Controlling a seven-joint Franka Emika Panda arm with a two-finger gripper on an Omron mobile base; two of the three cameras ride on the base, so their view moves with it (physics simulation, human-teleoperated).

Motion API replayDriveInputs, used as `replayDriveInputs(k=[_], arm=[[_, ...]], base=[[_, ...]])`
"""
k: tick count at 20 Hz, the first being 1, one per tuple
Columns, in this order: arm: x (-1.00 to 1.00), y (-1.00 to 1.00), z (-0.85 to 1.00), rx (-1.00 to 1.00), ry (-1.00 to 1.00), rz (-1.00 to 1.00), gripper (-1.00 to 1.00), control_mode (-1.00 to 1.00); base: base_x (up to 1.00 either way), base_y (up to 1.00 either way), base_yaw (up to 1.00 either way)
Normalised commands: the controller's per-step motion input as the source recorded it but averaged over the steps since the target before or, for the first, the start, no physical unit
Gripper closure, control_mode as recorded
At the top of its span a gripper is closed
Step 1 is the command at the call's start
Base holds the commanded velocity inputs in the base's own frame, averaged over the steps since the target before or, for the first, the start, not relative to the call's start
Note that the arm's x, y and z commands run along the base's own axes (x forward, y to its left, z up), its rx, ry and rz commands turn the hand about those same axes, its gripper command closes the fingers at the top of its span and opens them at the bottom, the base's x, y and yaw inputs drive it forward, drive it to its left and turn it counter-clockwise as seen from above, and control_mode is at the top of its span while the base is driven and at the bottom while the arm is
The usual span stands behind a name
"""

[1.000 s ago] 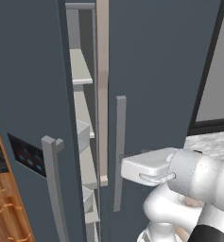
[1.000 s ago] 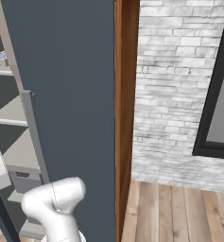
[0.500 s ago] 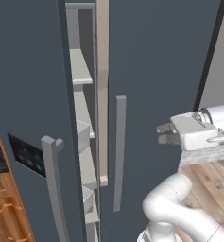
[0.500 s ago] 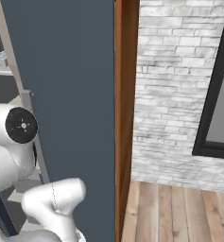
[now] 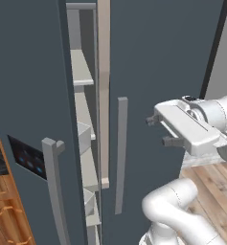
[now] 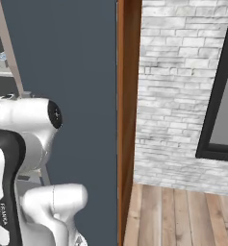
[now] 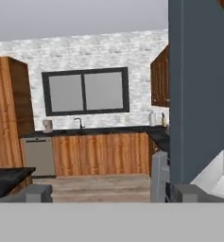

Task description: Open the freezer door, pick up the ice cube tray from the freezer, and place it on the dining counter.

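Freezer door (image 5: 24, 119) in the left base view stands ajar, one grey handle (image 5: 55, 186) on it, another (image 5: 120, 153) on the plain door (image 5: 158, 57). Pale shelves (image 5: 81, 67) show through the gap. The gripper (image 5: 163, 130) hangs level, fingers spread, empty.

Right base view: the arm's elbow, a brick wall (image 6: 178, 91).

Hand view: dining counter (image 7: 4, 176) at lower left.

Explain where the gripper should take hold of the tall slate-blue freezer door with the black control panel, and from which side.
Grip the grey vertical bar handle on the freezer door, about mid-height, coming from the front with the open gripper straddling the bar sideways. The bar stands off the door face beside the ajar edge, so it probably gives room for the fingers and good leverage.
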Motion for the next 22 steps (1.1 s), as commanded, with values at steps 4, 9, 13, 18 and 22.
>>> replayDriveInputs(k=[4,9,13,18,22], arm=[[0.03,0.23,0.15,0.18,-0.1,0.13,-1.0,-1.0],[0.25,0.54,0.08,0.08,-0.02,0.1,-1.0,-1.0],[0.53,0.5,0.0,0.02,0.0,0.14,-1.0,-1.0],[0.5,0.2,0.0,0.01,-0.03,0.14,-1.0,-1.0],[0.47,0.34,0.0,0.0,-0.04,0.09,-1.0,-1.0]], base=[[0.0,0.0,0.0],[0.0,0.0,0.0],[0.0,0.0,0.0],[0.0,0.0,0.0],[0.0,0.0,0.0]])
